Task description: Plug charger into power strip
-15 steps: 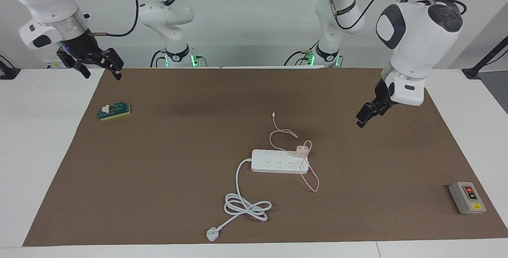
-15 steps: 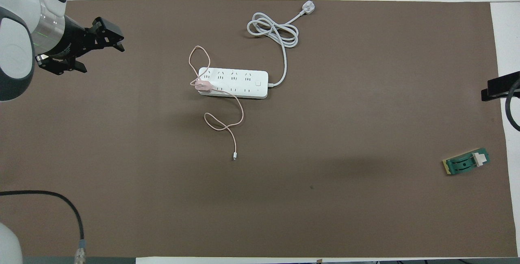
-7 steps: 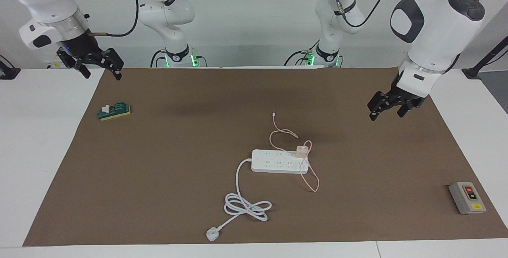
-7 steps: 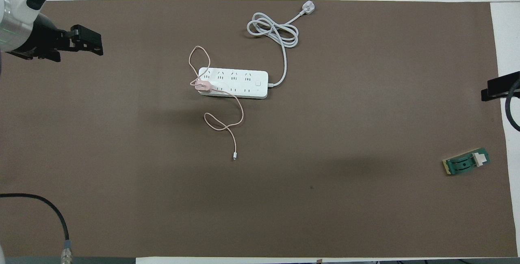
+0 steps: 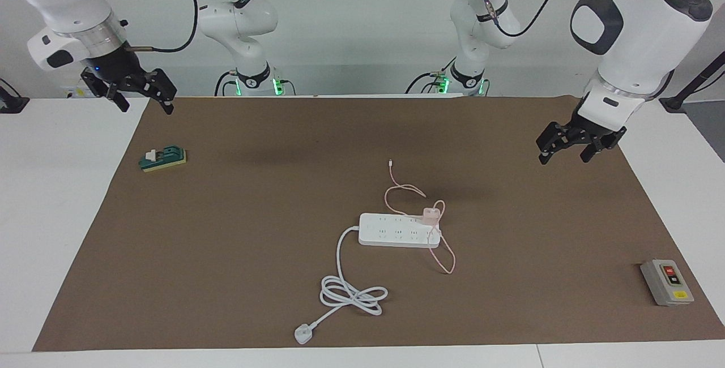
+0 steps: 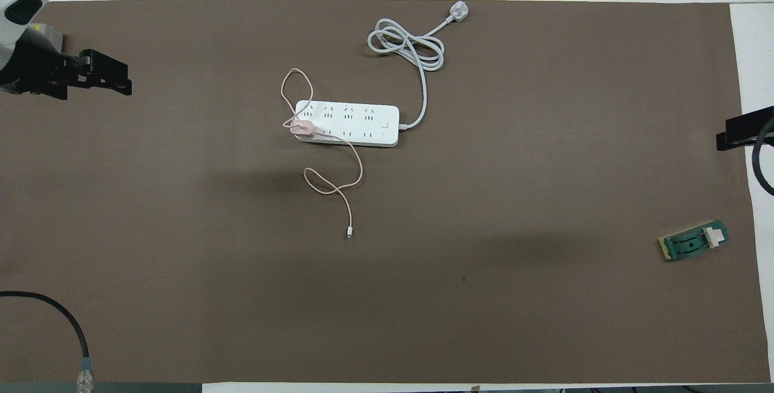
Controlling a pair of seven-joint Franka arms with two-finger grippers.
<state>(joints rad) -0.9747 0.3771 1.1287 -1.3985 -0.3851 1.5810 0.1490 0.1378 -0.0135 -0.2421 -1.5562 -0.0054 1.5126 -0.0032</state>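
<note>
The white power strip [image 5: 396, 231] lies flat in the middle of the brown mat; it also shows in the overhead view [image 6: 357, 124]. The pale pink charger [image 5: 430, 215] stands on the strip's end toward the left arm's end of the table, also seen from overhead [image 6: 300, 128]. Its thin pink cable [image 5: 447, 255] loops on the mat around that end. My left gripper [image 5: 564, 157] is open and empty, in the air over the mat's edge at the left arm's end, well apart from the strip. My right gripper [image 5: 146, 106] is open and empty over the mat's edge at the right arm's end.
The strip's thick white cord [image 5: 354, 294] coils on the mat and ends in a white plug [image 5: 303, 334] near the mat's edge farthest from the robots. A green block [image 5: 164, 158] lies below the right gripper. A grey button box [image 5: 666, 282] sits at the left arm's end.
My left gripper has drawn away from the strip toward the left arm's end of the table, rising and turning. The right arm, charger and strip have not moved.
</note>
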